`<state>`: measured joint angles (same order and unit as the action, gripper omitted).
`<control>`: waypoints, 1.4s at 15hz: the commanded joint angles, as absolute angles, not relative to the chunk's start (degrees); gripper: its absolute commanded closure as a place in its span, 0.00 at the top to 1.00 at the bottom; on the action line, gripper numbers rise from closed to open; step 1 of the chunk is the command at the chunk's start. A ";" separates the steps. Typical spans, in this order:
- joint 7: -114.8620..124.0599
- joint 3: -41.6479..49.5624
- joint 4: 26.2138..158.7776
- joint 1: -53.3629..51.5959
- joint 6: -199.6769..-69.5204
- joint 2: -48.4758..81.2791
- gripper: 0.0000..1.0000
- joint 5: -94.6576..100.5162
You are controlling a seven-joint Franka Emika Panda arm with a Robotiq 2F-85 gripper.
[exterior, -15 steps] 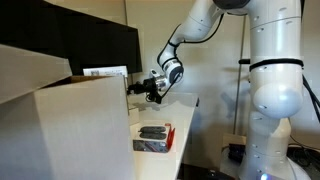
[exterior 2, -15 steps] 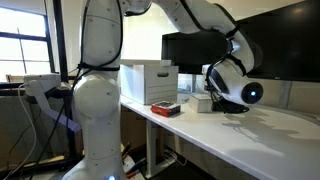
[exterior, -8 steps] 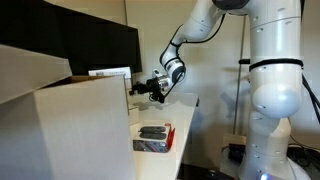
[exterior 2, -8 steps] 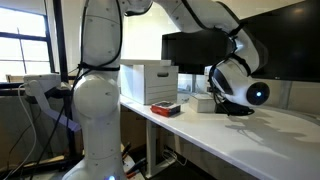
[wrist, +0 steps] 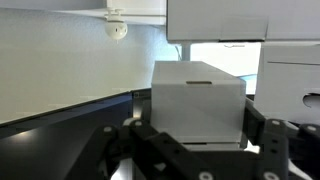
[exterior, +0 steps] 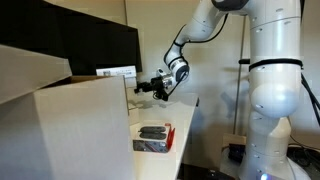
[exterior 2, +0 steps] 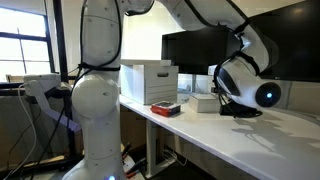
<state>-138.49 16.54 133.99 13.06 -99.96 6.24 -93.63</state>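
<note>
In the wrist view, the small white box [wrist: 198, 100] sits in the middle of the frame, between the fingers of the gripper [wrist: 197, 128]. I cannot tell if they squeeze it. A good grip would press both sides evenly. Only an exterior view shows the big box [exterior: 60, 120] at the left and the red and white box at the lower middle.

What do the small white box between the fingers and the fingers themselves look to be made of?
The small white box: matte cardboard by the look, with flat faces, crisp folded edges and a flap seam on top; thin plastic is possible. The fingers: black, faintly shiny, probably moulded plastic or coated metal, unclear which.
</note>
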 commanded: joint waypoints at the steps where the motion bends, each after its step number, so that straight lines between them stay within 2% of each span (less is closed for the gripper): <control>1: -138.63 17.17 131.76 15.24 -95.01 7.29 0.58 -92.51; 21: -138.45 21.50 121.76 22.32 -79.62 16.09 0.58 -81.78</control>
